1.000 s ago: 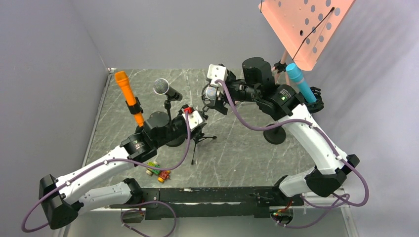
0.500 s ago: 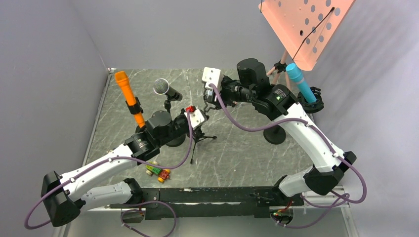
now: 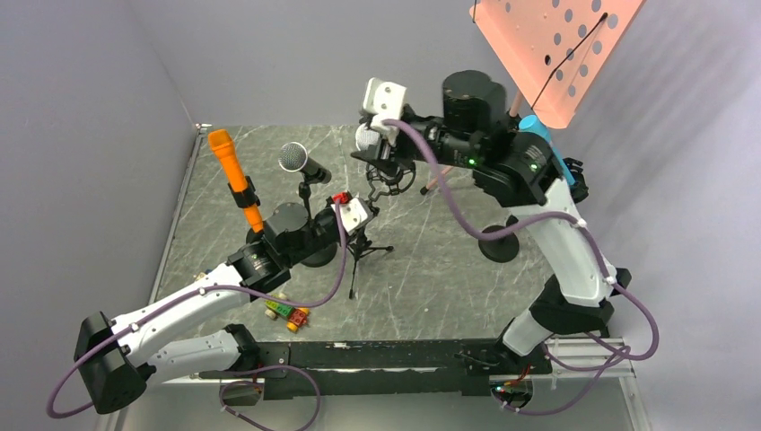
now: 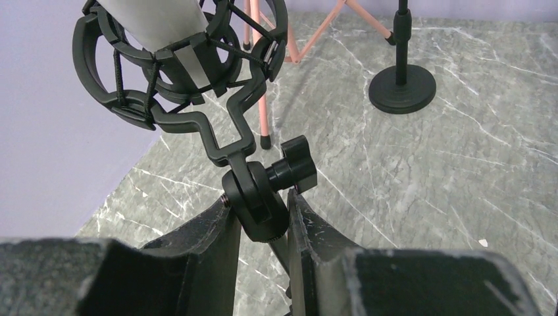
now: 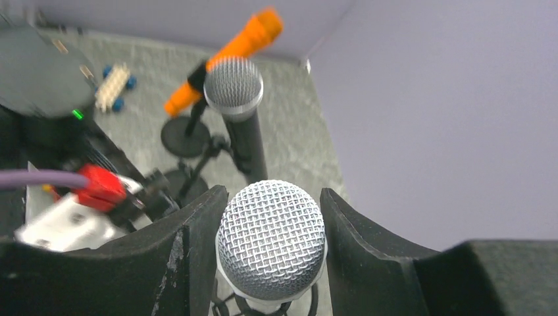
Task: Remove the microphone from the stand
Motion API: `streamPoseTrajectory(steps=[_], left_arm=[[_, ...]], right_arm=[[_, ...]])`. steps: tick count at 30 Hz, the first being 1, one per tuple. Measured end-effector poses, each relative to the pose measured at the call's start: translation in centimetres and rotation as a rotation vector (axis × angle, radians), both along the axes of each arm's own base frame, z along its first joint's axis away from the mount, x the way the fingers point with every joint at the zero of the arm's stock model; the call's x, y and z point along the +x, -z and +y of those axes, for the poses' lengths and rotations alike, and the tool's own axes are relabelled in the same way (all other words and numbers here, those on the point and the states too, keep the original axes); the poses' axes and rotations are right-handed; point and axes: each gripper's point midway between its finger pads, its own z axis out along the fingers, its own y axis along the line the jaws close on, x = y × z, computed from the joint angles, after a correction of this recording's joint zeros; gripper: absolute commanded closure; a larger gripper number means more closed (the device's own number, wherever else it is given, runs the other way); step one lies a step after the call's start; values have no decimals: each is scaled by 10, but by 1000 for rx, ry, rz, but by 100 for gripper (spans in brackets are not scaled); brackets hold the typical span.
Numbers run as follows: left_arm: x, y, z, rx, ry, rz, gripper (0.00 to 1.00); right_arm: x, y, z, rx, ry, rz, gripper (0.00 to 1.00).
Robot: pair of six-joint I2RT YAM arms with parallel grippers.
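Your two arms have split the job, one anchoring and one pulling. The left tool [image 4: 258, 212] is closed on the stand's swivel joint [image 4: 253, 197], one finger on each side just under the locking knob [image 4: 293, 168]. I judge that grip is there to pin the light tripod stand [image 3: 361, 256] to the tabletop [image 4: 428, 171], so the stand won't lift or tip with the load.

The right tool [image 5: 271, 197] comes in from the far right. It is narrowed onto the microphone [image 5: 271, 240], and its pads look pressed against both sides of the silver mesh head. The microphone stands raised near the middle of the scene. It is not yet out, since its pale body sits inside the black shock mount [image 4: 177, 72], held by the elastic cords. Gripping the head leaves the body free to slide up through the ring.

The mount tilts to the far left, so the pull probably needs to follow the microphone's own axis rather than go straight up. The round grille gives the pads little to bite on, so it may slip. To the left, the black-handled microphone [image 5: 233, 99] and the orange microphone [image 5: 230, 52] stand on their own stands. Keep your exit path away from them.
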Motion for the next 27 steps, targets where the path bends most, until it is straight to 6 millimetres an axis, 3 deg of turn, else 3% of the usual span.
streamPoseTrajectory(steps=[2, 4, 6, 9, 12, 15, 21, 27], left_arm=[[0, 0, 0, -4, 2, -3, 84], [-1, 0, 1, -7, 5, -5, 55], [-2, 0, 3, -5, 4, -2, 34], [-7, 6, 8, 26, 10, 23, 17], [-18, -1, 12, 55, 48, 38, 11], [-31, -27, 15, 45, 98, 10, 9], [-58, -111, 20, -48, 202, -112, 8], [-53, -177, -2, -142, 258, -198, 8]], right_arm=[[-14, -32, 0, 75, -17, -31, 100], [-26, -64, -5, 156, -25, -63, 100], [-32, -91, -11, 227, -13, -109, 100], [-33, -127, -27, 318, 34, -195, 100], [-33, -139, -43, 344, 82, -243, 100], [-35, -135, -53, 331, 111, -248, 100], [-39, -125, -58, 308, 112, -204, 100], [-50, -122, -61, 330, 93, -127, 100]])
